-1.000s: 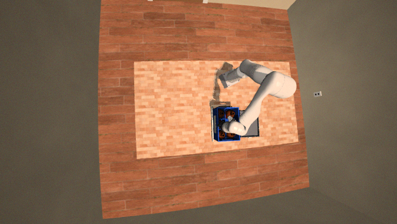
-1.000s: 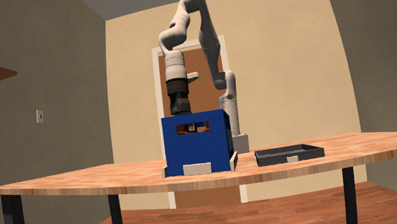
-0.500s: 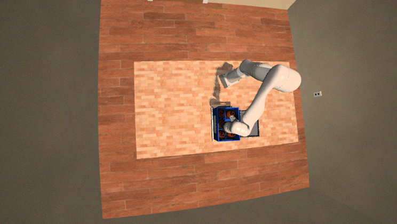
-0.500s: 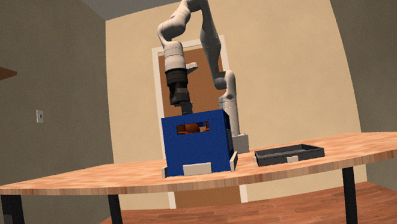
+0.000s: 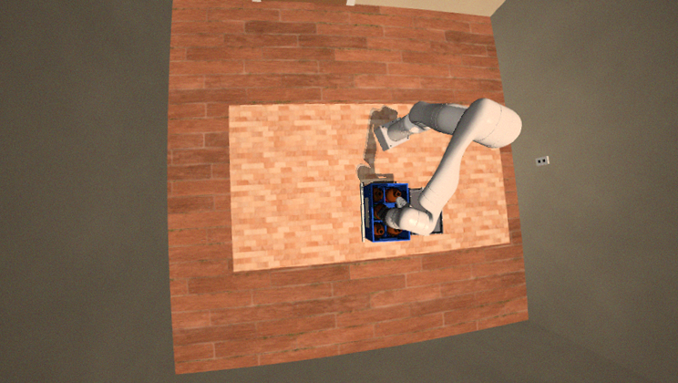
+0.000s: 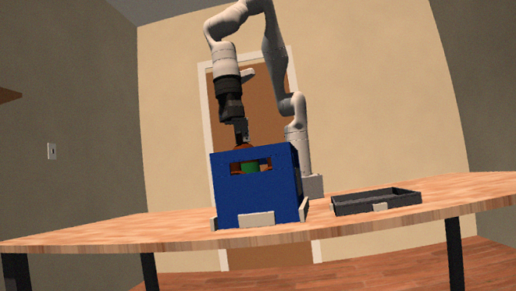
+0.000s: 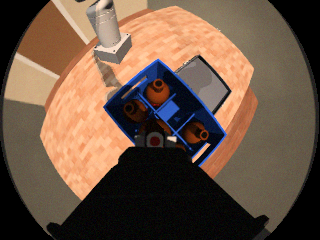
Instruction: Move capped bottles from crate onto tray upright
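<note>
On the left of the tabletop (image 6: 102, 238) stands the blue crate (image 6: 255, 191), wedged among pale blocks, its handle slot showing a green label and brown glass. Above its rim the gripper (image 6: 243, 138) hangs from the white arm (image 6: 273, 46), the fingers closed about halfway on the neck of a capped bottle (image 7: 155, 139), whose red cap shows between them in the wrist view. The bottle's body is mostly inside the crate; only its shoulder peeks over the top edge in the exterior view. Three other brown bottles (image 7: 158, 92) stand in neighbouring compartments; they are open. To the right, just beside the crate, lies the dark tray (image 6: 376, 200), low-walled and with nothing visible inside.

The step in hand appears to be the lift-out. It is best done straight up, keeping the bottle vertical until its base passes the dividers and rim, since the crate stands loose and a snag could drag it. Only then should the arm carry the bottle right and lower it gently onto the tray before letting go.
</note>
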Controlling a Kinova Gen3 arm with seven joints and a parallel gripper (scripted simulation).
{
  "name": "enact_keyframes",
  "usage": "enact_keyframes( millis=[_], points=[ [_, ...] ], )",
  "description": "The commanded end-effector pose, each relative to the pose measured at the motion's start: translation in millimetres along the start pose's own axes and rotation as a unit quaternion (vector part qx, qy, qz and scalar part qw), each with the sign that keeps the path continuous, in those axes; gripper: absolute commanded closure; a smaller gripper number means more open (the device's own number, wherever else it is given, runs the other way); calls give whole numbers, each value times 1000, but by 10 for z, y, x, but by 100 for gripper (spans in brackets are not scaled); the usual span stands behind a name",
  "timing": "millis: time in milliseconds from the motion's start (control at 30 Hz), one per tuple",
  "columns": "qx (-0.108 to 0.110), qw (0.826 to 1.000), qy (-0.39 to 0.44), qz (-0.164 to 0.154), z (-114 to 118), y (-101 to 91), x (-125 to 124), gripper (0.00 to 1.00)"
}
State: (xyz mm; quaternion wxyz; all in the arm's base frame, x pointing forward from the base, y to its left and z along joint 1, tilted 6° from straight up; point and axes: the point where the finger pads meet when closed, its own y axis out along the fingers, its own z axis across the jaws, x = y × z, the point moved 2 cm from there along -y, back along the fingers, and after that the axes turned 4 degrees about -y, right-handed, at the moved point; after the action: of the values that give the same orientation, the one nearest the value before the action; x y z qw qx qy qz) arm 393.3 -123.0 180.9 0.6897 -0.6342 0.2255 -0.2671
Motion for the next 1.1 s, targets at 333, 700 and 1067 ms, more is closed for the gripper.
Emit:
enact_keyframes(
  millis=[333, 700, 1067],
  points=[
    [2, 1000, 0, -7, 12, -356, 33, 100],
    [4, 1000, 0, -10, 17, -656, 45, 100],
    [3, 1000, 0, -9, 13, -906, 35, 100]
  ],
)
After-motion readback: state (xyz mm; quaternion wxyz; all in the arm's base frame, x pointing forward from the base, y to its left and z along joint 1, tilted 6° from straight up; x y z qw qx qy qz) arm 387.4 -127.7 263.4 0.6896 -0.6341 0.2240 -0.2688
